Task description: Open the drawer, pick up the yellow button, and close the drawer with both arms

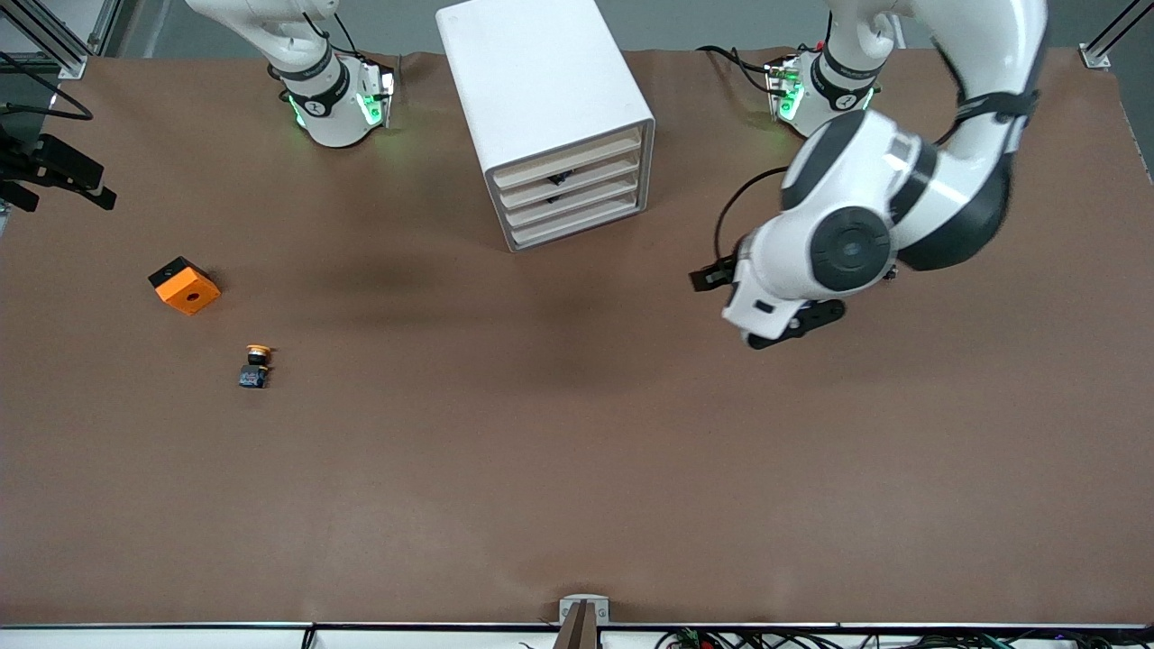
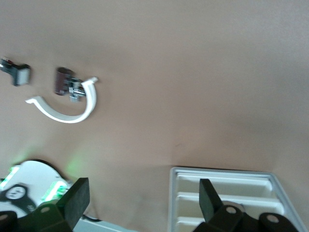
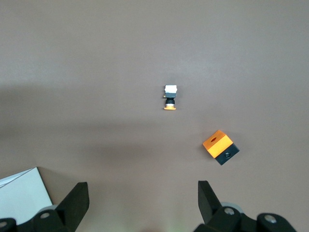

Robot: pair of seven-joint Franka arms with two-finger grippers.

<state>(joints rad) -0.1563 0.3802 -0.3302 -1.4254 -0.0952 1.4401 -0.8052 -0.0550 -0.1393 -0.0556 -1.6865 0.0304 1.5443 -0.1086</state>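
The white cabinet (image 1: 541, 90) stands between the two arm bases, and all of its drawer (image 1: 572, 194) slats sit flush and shut. The button (image 1: 256, 363) lies on the brown table toward the right arm's end, nearer to the front camera than the orange block (image 1: 185, 285). The right wrist view shows it too (image 3: 170, 97). My left gripper (image 1: 712, 275) is open and empty, above the table beside the cabinet front, whose slats show in the left wrist view (image 2: 227, 193). My right gripper (image 3: 142, 203) is open and empty, high over the table, at the left edge of the front view.
The orange block also shows in the right wrist view (image 3: 220, 147). A white curved strip (image 2: 67, 108) and small dark parts (image 2: 65, 82) lie on the table in the left wrist view. My black right gripper juts in at the right arm's end.
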